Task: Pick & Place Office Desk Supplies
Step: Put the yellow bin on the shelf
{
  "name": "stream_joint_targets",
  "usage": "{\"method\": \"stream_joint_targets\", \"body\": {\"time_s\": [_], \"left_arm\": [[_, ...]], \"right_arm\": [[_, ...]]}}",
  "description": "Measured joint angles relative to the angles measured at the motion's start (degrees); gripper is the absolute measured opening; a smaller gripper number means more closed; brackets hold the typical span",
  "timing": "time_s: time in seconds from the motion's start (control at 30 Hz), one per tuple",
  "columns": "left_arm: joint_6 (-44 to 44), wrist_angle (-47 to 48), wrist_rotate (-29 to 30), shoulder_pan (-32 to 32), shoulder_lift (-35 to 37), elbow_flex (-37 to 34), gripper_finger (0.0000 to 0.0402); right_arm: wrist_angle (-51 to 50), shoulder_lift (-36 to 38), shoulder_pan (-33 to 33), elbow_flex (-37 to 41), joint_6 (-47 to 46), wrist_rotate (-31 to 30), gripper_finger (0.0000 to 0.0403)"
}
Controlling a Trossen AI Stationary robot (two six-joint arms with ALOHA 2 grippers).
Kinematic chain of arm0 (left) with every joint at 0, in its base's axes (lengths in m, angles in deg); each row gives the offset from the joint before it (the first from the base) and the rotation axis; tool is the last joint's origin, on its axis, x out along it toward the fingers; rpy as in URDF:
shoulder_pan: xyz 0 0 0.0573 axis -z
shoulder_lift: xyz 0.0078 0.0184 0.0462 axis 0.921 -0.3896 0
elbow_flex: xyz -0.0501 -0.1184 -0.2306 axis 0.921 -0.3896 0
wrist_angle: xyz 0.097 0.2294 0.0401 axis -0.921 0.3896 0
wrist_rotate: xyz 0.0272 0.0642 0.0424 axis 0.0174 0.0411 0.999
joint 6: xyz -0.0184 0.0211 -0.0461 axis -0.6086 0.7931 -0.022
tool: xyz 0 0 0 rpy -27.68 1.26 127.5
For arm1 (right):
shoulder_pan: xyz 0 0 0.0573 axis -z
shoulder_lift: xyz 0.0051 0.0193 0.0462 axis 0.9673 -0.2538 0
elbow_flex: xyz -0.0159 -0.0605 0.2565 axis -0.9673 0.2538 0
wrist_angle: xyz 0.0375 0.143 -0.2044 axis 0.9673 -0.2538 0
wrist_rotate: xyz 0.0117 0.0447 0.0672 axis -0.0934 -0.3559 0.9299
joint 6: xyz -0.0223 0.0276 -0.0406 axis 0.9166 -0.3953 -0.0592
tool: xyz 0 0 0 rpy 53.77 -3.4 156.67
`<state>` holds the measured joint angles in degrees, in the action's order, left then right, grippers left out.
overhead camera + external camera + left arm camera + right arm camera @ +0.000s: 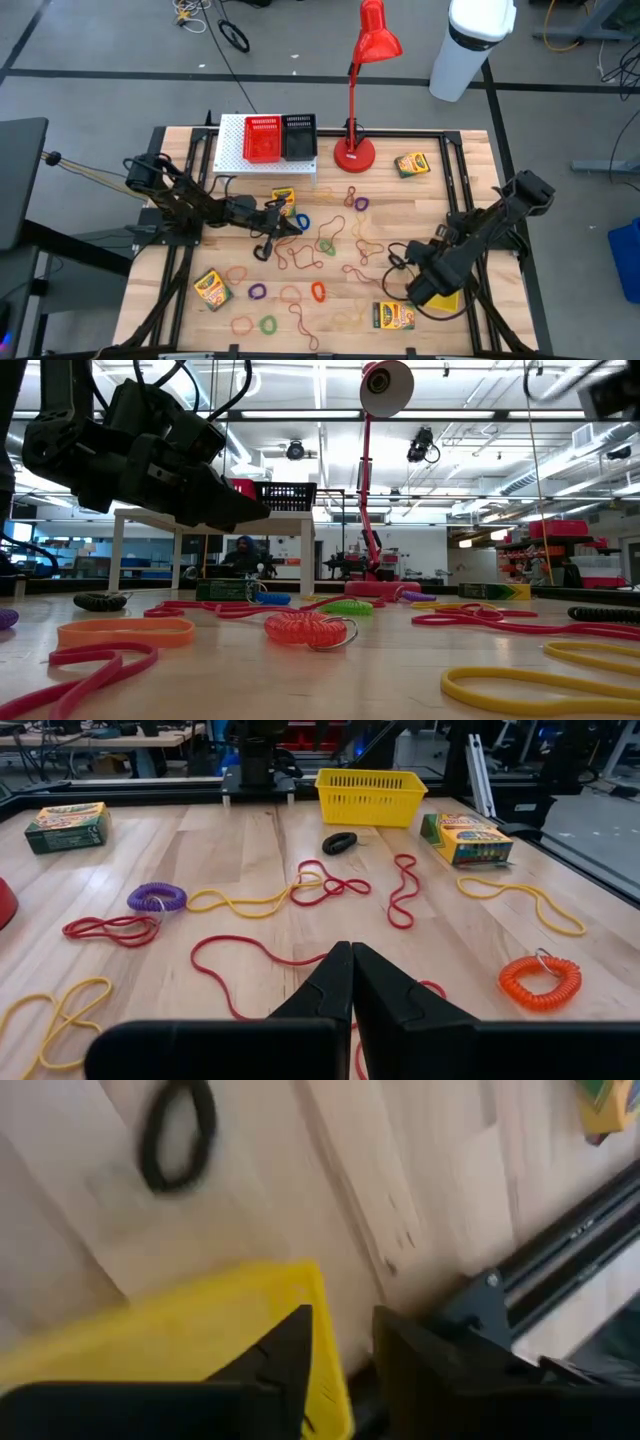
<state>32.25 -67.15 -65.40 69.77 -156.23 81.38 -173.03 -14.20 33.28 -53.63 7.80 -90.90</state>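
The left gripper point(268, 243) is hovering over the middle of the worktop point(180, 150), amid the scattered rubber-band loops. Its fingers are pressed together with nothing visibly between them; the left wrist view shows the tips meeting above a red loop point(240, 972) lying flat on the wood. My judgement: it is positioned for a pick from this cluster, though closed jaws would need to part first.

The right gripper point(432, 290) is working near the front right of the worktop. Its fingers are standing narrowly apart astride the rim of a yellow basket point(200, 1330), opening to let go of the wall. A black loop point(176, 1132) is lying on the wood just beyond it.

The supplies are remaining spread widely. Crayon boxes are lying at the front left point(211, 290), front right point(393, 316), back right point(410, 165) and near the left gripper point(283, 200). Loops in red, yellow, purple point(257, 292), green point(268, 324) and orange point(318, 291) are covering the centre and front. None appears to be sorted yet.

At the back, a white rack point(232, 150) is carrying a red basket point(262, 138) and a black basket point(299, 136), presumably for sorting. The red lamp point(356, 150) is standing beside the rack, a possible obstruction to reaching it.
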Motion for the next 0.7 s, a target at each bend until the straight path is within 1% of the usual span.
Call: {"method": "stream_joint_targets", "body": {"time_s": [0.13,0.23,0.5,0.7], "left_arm": [[0.0,0.0,0.0,0.0,0.0,0.0,0.0009],[0.0,0.0,0.0,0.0,0.0,0.0,0.0009],[0.0,0.0,0.0,0.0,0.0,0.0,0.0009],[0.0,0.0,-0.2,0.0,0.0,0.0,0.0009]], "right_arm": [[1.9,0.0,0.9,4.5,5.7,2.8,0.0138],[2.3,0.4,2.3,7.3,7.4,3.8,0.0139],[9.5,4.2,5.8,11.0,11.8,4.5,0.0140],[12.0,5.4,7.3,12.5,13.3,5.5,0.0140]]}}
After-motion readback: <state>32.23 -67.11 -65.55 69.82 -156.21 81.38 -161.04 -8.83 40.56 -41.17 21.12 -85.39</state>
